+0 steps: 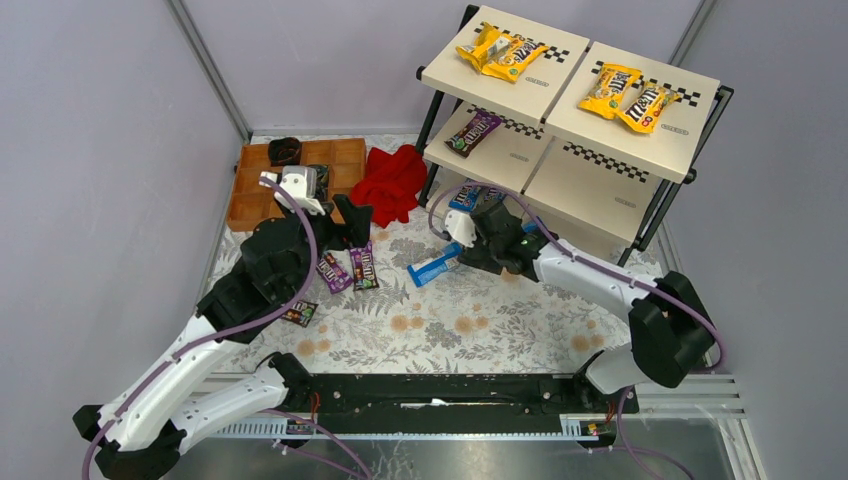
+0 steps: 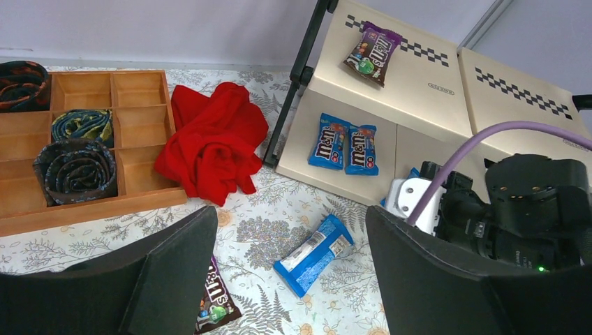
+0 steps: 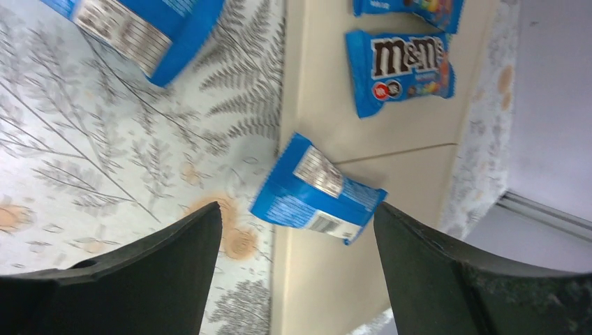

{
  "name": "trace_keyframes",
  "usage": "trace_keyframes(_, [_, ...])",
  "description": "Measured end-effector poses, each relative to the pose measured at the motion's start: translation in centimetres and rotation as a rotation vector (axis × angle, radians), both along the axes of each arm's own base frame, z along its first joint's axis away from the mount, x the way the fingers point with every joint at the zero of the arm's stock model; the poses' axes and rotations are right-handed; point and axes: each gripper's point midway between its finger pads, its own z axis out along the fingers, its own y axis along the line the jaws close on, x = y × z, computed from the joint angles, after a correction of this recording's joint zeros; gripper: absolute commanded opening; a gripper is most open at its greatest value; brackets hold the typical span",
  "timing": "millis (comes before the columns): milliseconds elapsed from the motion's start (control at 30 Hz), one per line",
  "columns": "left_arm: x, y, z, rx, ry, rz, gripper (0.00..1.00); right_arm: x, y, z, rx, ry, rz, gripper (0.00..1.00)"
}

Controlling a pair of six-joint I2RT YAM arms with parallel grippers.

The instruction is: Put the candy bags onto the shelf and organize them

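Note:
The shelf (image 1: 600, 185) stands at the back right. Several yellow candy bags (image 1: 500, 50) lie on its top boards, a purple one (image 1: 473, 132) on the middle board, and two blue ones (image 2: 329, 142) on the bottom board. My right gripper (image 3: 297, 272) is open and empty above a blue bag (image 3: 314, 190) that lies half on the bottom board's edge. My left gripper (image 2: 290, 272) is open and empty above the table. Below it lie a blue bag (image 2: 314, 255) and a purple bag (image 2: 215, 303). Two purple bags (image 1: 350, 268) and a dark brown one (image 1: 299, 313) lie on the table.
A brown compartment tray (image 1: 250, 190) with rolled ties stands at the back left. A red cloth (image 1: 392, 180) lies between it and the shelf. Grey walls close in the table on three sides. The right arm (image 2: 516, 209) shows close in the left wrist view.

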Motion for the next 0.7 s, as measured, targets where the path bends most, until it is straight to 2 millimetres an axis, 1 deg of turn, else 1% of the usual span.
trace_keyframes(67, [0.1, -0.1, -0.1, 0.002, 0.002, 0.0, 0.83, -0.4, 0.9, -0.4, 0.028, 0.036, -0.024, 0.86])
trace_keyframes(133, [0.2, -0.2, -0.3, 0.007, 0.007, 0.0, 0.83, -0.7, 1.3, -1.5, 0.038, 0.082, -0.077, 0.85])
trace_keyframes(233, [0.4, -0.3, -0.5, 0.012, 0.013, 0.0, 0.83, -1.0, 1.3, -3.0, 0.02, 0.112, -0.152, 0.77])
trace_keyframes(367, [0.5, -0.4, -0.6, 0.015, 0.016, 0.002, 0.83, -0.8, 1.5, -4.8, -0.037, 0.103, -0.27, 0.74])
trace_keyframes(433, [0.5, -0.3, -0.5, 0.014, 0.014, 0.003, 0.83, -0.5, 1.5, -5.7, -0.085, 0.079, -0.31, 0.67])
trace_keyframes(467, [0.5, -0.4, -0.5, 0.014, 0.014, 0.003, 0.83, -0.5, 1.4, -6.1, -0.106, 0.069, -0.323, 0.62])
trace_keyframes(567, [0.5, -0.4, -0.6, 0.015, 0.016, 0.003, 0.83, -0.3, 0.3, -7.1, -0.187, 0.032, -0.376, 0.55])
trace_keyframes(633, [0.6, -0.4, -0.7, 0.017, 0.017, 0.003, 0.83, -0.1, -0.6, -7.0, -0.231, 0.0, -0.405, 0.53])
trace_keyframes(700, [0.6, -0.4, -0.7, 0.017, 0.018, 0.003, 0.83, 0.3, -1.1, -6.5, -0.258, -0.042, -0.426, 0.5])
